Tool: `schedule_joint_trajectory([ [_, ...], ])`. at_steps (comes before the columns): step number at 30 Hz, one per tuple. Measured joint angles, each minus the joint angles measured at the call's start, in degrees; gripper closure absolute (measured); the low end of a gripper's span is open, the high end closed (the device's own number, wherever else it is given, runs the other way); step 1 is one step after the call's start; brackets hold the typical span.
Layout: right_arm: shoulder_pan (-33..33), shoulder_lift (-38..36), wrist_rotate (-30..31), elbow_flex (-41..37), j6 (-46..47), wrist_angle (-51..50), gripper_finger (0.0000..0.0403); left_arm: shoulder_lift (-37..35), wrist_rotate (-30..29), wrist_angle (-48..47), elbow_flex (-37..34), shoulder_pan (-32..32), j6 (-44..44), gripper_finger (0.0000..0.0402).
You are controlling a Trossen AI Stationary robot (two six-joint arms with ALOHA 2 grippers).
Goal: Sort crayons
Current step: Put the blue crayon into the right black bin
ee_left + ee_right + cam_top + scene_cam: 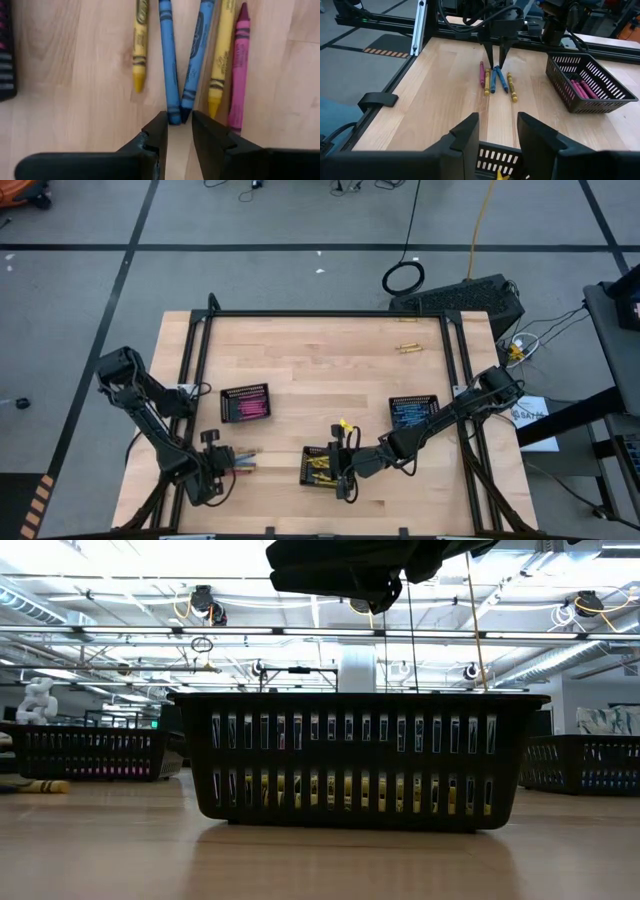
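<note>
A: From above, where does everything sit?

B: Three mesh trays stand on the surface (pixel 300 350): the pink tray (pixel 245 404) toward the left edge, the blue tray (pixel 412 412) toward the right edge, and the yellow tray (pixel 322 467) at the middle of the near edge. The left tool (pixel 237 463) rests near the near-left corner, right at a small cluster of loose crayons (pixel 244 461). The right tool (pixel 345 470) hangs over the yellow tray. Two more stray crayons (pixel 407 347) lie close together, toward the far-right corner.

A: And level with the surface?

B: The yellow tray (pixel 360 760) fills the middle, with yellow showing through its slots. The right tool is a dark mass above it; its fingers can't be read here.

A: The left wrist?

B: Five crayons lie side by side: yellow, two blue crayons (pixel 170 60), yellow, pink. The left tool (pixel 179 131) is spread narrowly, with both blue tips just at its opening, not yet pinched.

A: The right wrist?

B: The right tool (pixel 497 131) is spread with nothing between its fingers, above the yellow tray's rim (pixel 495 159). Across the surface the left tool (pixel 496 59) stands over the loose cluster.

A: So which step is this?

B: I'd say the left arm is lining up a pick of a blue crayon. The two tips nearly touch, so closing now may catch both. It likely needs to favour one, clamp, lift, and carry it across to the blue tray.
</note>
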Motion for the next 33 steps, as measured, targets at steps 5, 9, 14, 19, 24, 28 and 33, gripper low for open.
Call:
schedule_joint_trajectory([
  [5,0.0,0.0,0.0,0.0,0.3,0.0,0.0284,0.0,0.8,-0.3,1.3,0.8,-0.7,0.0318],
  [9,0.0,0.0,0.0,0.0,0.4,0.0,0.0284,0.0,1.8,-0.7,1.3,1.7,-0.8,0.0318],
  [14,0.0,0.0,0.0,0.0,0.4,0.0,0.0284,-0.8,2.5,-4.1,1.3,2.5,-1.2,0.0318],
  [19,0.0,0.0,0.0,0.0,0.4,0.0,0.0284,-3.2,0.0,-4.4,1.4,3.1,-0.9,0.0318],
  [24,0.0,0.0,0.0,0.0,0.5,0.0,0.0284,-3.6,-6.0,-3.2,1.1,3.3,2.0,0.0318],
  [28,0.0,0.0,0.0,0.0,0.5,0.0,0.0284,-3.7,-6.5,-0.8,-0.8,4.5,3.5,0.0318],
  [33,0.0,0.0,0.0,0.0,0.5,0.0,0.0284,-3.7,-6.8,4.9,-3.1,5.3,6.3,0.0318],
])
